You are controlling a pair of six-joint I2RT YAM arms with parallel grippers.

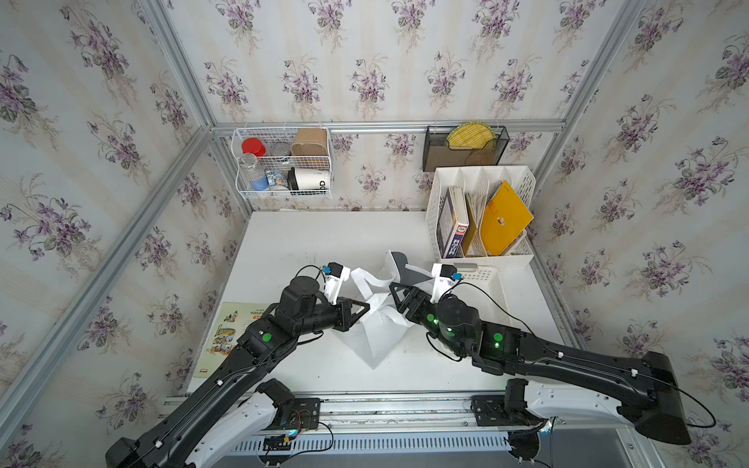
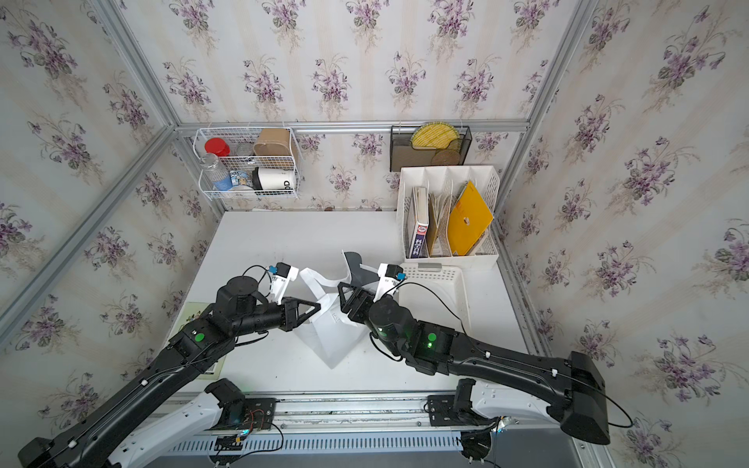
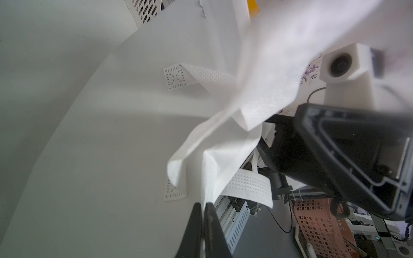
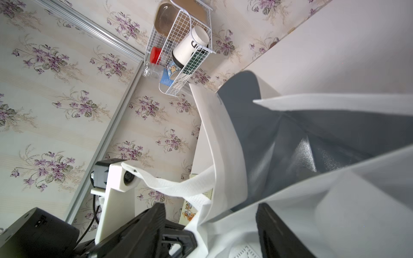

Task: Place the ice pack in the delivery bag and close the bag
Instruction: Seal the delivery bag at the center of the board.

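Left gripper (image 3: 203, 206) clamped on delivery bag (image 1: 375, 336) rim at worktop centre; right gripper (image 4: 211, 206) jaws apart astride opposite rim. Ice pack unseen, possibly inside. Fabric limp, light: grip rim hems.

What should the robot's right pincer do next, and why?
Probably close the right pincer on the bag's opposite rim. Its jaws stand open at the bag's mouth with no ice pack in them or anywhere in view, so it likely lies inside. The left pincer pinches the bag's edge.
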